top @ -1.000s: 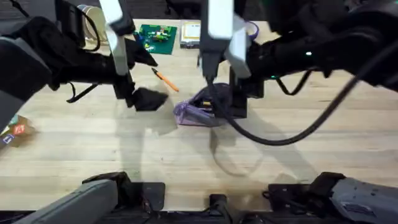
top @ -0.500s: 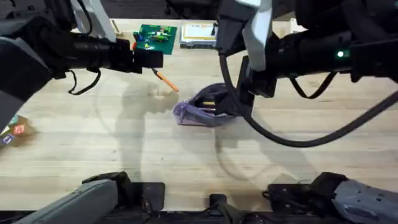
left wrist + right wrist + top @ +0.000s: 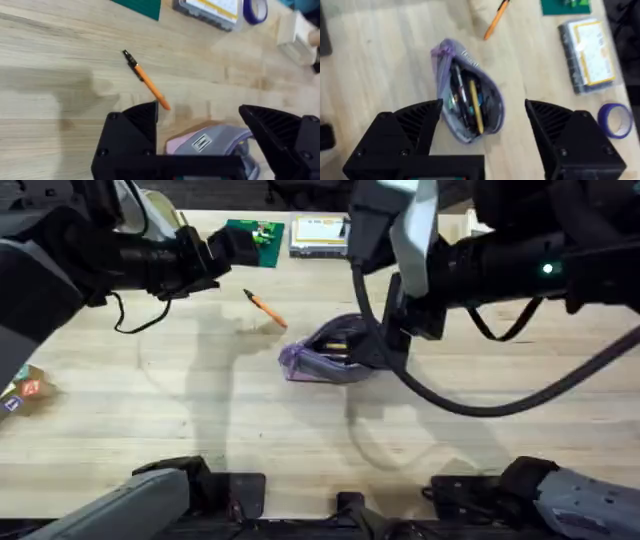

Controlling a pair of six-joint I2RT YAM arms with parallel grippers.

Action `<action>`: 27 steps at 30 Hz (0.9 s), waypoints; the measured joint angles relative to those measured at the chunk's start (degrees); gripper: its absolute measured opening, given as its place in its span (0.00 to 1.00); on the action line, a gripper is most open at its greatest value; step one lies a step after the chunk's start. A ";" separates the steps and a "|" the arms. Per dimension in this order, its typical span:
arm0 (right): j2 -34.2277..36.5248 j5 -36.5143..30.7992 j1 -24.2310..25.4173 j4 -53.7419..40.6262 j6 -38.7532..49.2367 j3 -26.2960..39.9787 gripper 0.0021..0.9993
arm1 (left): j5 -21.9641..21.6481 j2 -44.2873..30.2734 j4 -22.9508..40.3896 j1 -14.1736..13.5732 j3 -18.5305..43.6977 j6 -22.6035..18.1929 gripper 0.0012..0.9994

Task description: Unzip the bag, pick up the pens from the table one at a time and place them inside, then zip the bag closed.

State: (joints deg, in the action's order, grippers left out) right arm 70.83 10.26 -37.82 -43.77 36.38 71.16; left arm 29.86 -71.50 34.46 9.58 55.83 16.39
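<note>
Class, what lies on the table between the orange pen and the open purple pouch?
Bare table lies between the orange pen and the pouch, seen overhead.

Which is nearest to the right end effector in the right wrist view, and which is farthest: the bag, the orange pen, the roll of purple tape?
1. The bag, open, lies between the fingers of the right end effector.
2. The roll of purple tape, off to the side near the clear box.
3. The orange pen, on the table beyond the bag.

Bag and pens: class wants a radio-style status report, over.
Both hands open, empty: left hand, right hand above bag. Bag unzipped, pens inside. Orange pen lies on table. Nothing blocking it.
</note>
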 joint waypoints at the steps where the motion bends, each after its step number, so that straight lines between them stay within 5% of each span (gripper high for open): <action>1: 0.00 0.00 0.00 -0.91 0.00 0.00 1.00 | -0.03 0.00 -0.63 0.00 0.02 1.37 0.99; 8: 0.00 -0.02 0.00 -1.90 -1.34 0.00 1.00 | -1.52 0.00 -0.70 -1.26 0.02 7.45 1.00; 19: 0.00 -0.02 0.00 -4.57 -2.12 0.00 1.00 | -20.08 0.00 -0.52 -12.56 0.01 22.51 1.00; 27: 0.00 -0.02 0.00 -6.14 -2.12 0.00 1.00 | -26.15 -3.97 -2.07 -15.60 0.04 30.67 1.00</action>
State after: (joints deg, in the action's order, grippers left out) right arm 70.83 10.24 -37.82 -49.91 34.26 71.16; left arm 3.71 -75.47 32.39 -6.02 55.88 47.06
